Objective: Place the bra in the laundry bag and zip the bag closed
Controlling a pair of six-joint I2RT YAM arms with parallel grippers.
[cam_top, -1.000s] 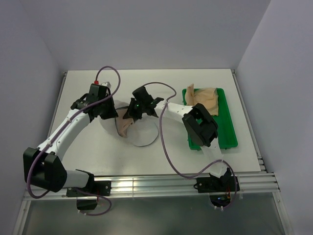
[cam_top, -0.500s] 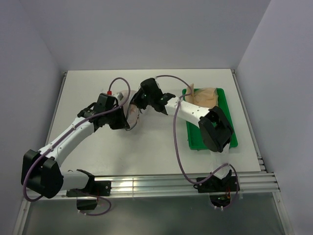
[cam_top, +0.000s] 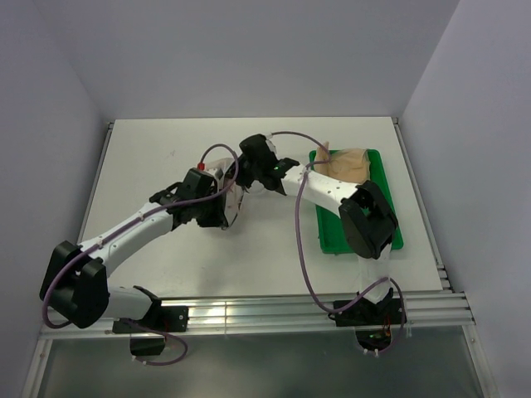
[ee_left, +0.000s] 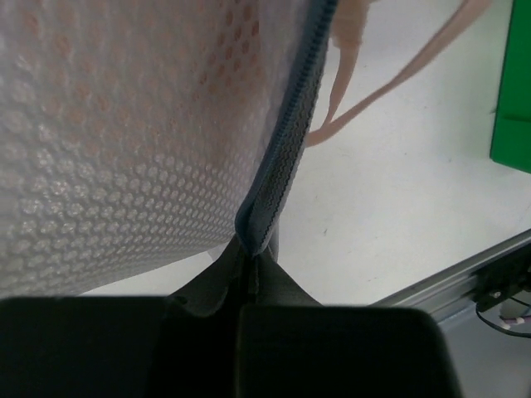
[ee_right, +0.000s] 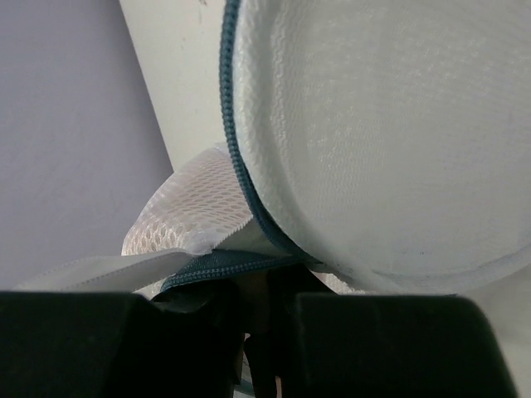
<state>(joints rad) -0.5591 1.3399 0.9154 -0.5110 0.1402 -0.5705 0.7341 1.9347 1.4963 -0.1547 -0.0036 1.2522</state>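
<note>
The laundry bag (cam_top: 222, 172) is held up off the table between my two grippers, its two white mesh halves folded together. My left gripper (cam_top: 221, 215) is shut on the grey zip rim (ee_left: 286, 157) at the bag's near edge. My right gripper (cam_top: 251, 176) is shut on the rim (ee_right: 217, 264) at the far side, under one mesh dome (ee_right: 373, 133). The pink bra (ee_left: 124, 99) shows through the mesh inside the bag. Its thin straps (ee_left: 342, 79) hang out past the zip.
A green tray (cam_top: 386, 225) lies at the right of the table with a tan garment (cam_top: 348, 162) on its far end. The tray's edge (ee_left: 510, 124) shows at the right of the left wrist view. Metal rails (cam_top: 274, 311) run along the near edge.
The bag was held up partly open between both grippers a second ago. The right gripper has since moved up and toward the back, and the left one down and toward the near side, folding the bag's halves together.
</note>
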